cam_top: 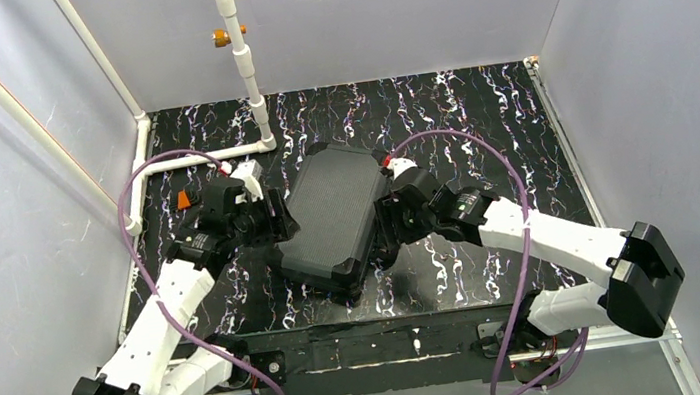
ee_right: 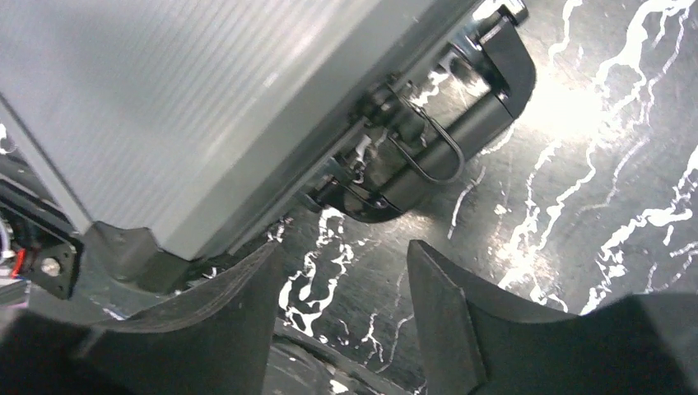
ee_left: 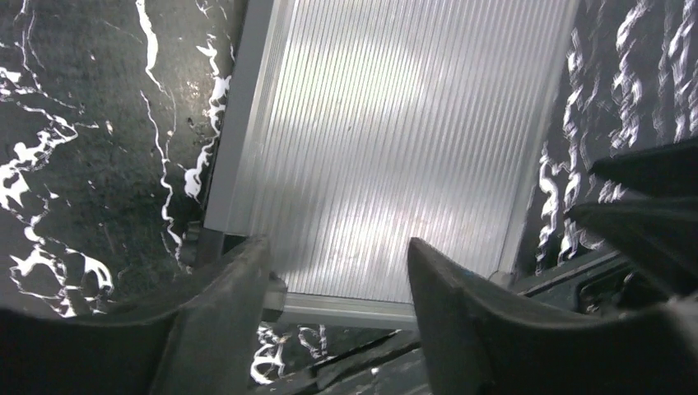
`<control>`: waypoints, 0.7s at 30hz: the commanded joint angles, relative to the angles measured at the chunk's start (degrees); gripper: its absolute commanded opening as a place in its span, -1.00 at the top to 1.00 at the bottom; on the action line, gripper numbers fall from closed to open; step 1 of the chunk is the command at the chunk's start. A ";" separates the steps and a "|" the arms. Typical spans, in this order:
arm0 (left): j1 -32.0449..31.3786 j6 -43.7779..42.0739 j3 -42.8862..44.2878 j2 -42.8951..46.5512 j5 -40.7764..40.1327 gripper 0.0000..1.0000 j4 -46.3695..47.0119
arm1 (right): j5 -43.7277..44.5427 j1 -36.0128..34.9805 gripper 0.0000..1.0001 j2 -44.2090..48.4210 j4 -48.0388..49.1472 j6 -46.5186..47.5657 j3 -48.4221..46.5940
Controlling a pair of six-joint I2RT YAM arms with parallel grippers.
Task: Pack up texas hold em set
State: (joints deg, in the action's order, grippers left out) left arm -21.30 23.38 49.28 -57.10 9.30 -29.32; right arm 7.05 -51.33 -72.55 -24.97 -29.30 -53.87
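Left gripper [ee_left: 337, 257], right gripper [ee_right: 342, 251] — parted, flanking case [cam_top: 327, 210]

Robot test cell in a lab.

- Plain pale panels close in three edges of the tabletop [cam_top: 475, 101]: back wall [cam_top: 354, 16], left wall [cam_top: 4, 200], right wall [cam_top: 673, 67].
- Tabletop is black with white marbled veining.
- White pipe frame [cam_top: 245, 69] rises near the far left corner, with an orange fitting [cam_top: 227, 36] on its upright.
- Metal rail [cam_top: 560, 131] runs along the right edge.
- Left arm [cam_top: 154, 317] and right arm [cam_top: 552, 233], white and black, are fixed at a black mounting bar [cam_top: 384, 339] on the near edge.
- Purple cables [cam_top: 524, 206] loop in the open over the tabletop.
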 commanded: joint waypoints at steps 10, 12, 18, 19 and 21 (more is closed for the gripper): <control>-2.03 -0.20 6.27 5.44 -5.67 -0.97 -1.39 | 8.84 1.01 -0.56 6.87 -2.90 -0.97 4.48; -2.00 -0.43 6.46 4.71 -3.91 -0.97 -0.49 | 10.52 1.13 -0.57 7.81 -3.31 -1.79 4.90; -2.91 -0.72 7.86 -1.48 2.61 -0.73 -0.46 | 12.69 2.04 -0.50 10.81 -2.55 -4.14 7.89; -3.81 -0.64 7.81 -2.18 1.58 -0.71 -0.46 | 12.49 2.41 -0.49 11.14 -2.28 -4.45 8.49; -6.44 -0.37 7.67 -3.08 -0.13 -0.69 0.03 | 12.11 3.35 -0.47 12.27 -1.99 -5.03 9.76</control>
State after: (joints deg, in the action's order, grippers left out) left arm -24.16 23.14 55.35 -58.39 8.99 -29.15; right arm 17.39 -49.45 -62.57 -28.16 -32.18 -46.09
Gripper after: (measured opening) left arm 0.857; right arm 0.745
